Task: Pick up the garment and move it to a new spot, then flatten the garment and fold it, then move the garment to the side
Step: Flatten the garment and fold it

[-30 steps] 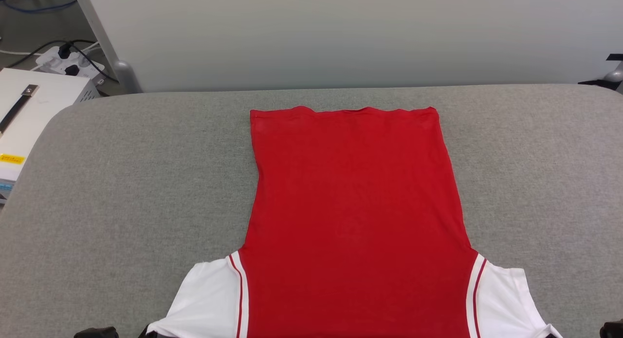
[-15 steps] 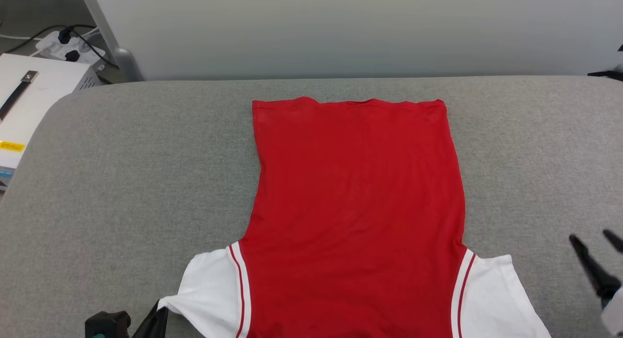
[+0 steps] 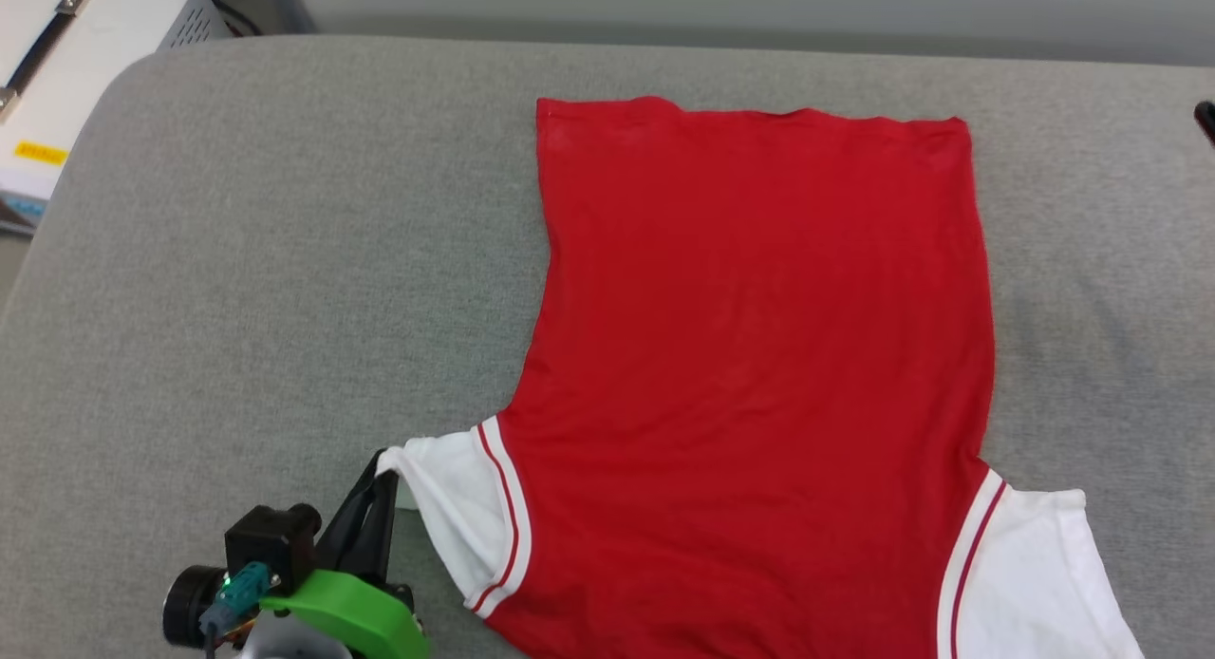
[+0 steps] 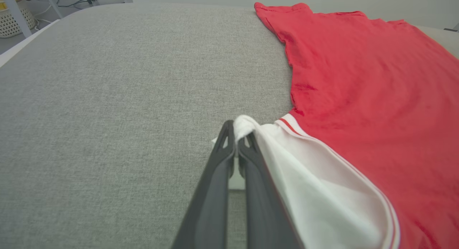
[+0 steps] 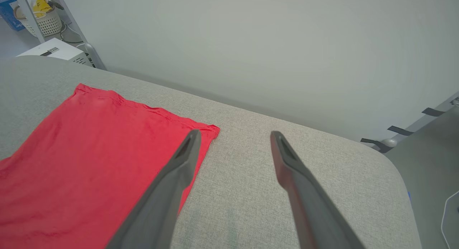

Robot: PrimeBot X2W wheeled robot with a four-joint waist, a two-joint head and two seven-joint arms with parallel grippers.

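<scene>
Garment [image 3: 759,355] is lying flat, red back up, on the grey cushion [image 3: 237,260] in the head view, with your left gripper [image 3: 383,467] clamping the white sleeve [image 3: 456,517] edge. In the left wrist view the fabric's bunching softly, so I'm guessing it's light and floppy, and you're better off grabbing edges. In the right wrist view your right gripper [image 5: 235,134] is hovering, spread wide, near the hem corner [image 5: 211,128].

Sleeve [image 3: 457,518] now held with left tool [image 3: 383,462]

Apparently a lab: grey fabric-covered worktable [image 3: 237,213] against a bare pale wall [image 5: 251,44], white equipment case [image 3: 76,70] at 10 o'clock, storage basket [image 5: 48,24] beyond, black floor tape [image 5: 398,130] at 3 o'clock.
</scene>
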